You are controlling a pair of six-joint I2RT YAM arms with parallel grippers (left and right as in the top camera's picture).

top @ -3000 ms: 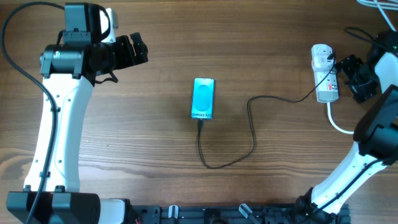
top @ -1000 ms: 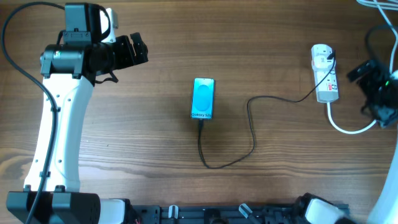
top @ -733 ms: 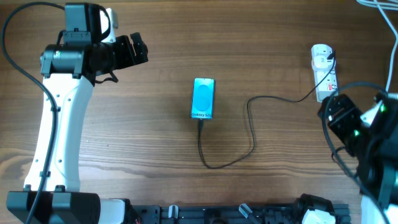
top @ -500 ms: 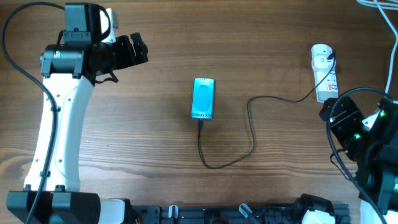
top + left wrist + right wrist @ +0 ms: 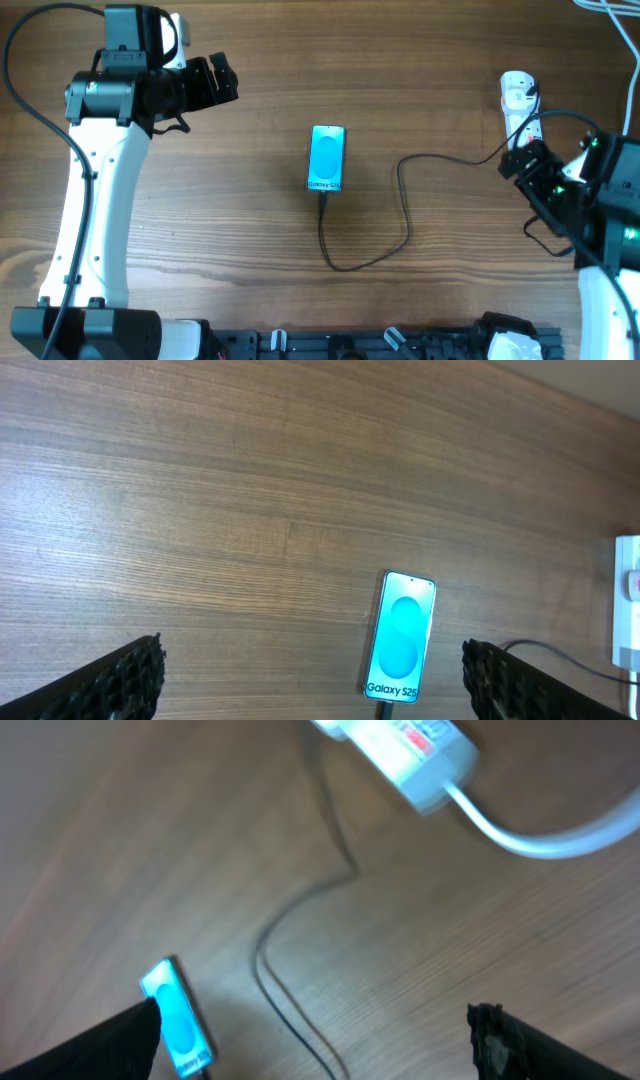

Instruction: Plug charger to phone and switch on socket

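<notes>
A brown wood-grain table [image 5: 250, 250] fills every view.

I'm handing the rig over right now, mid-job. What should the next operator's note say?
Left gripper: open, empty, parked far left, away from everything.
Right gripper: open, empty, over the near end of the short white power strip with red marking.
Small flat phone with lit cyan screen lies between the arms. The thin black charger cable runs from its lower edge to the strip.
Done, as it looks: cable is in both phone and strip.
Left: the switch cannot be read in any view; check it and press it if off.
</notes>
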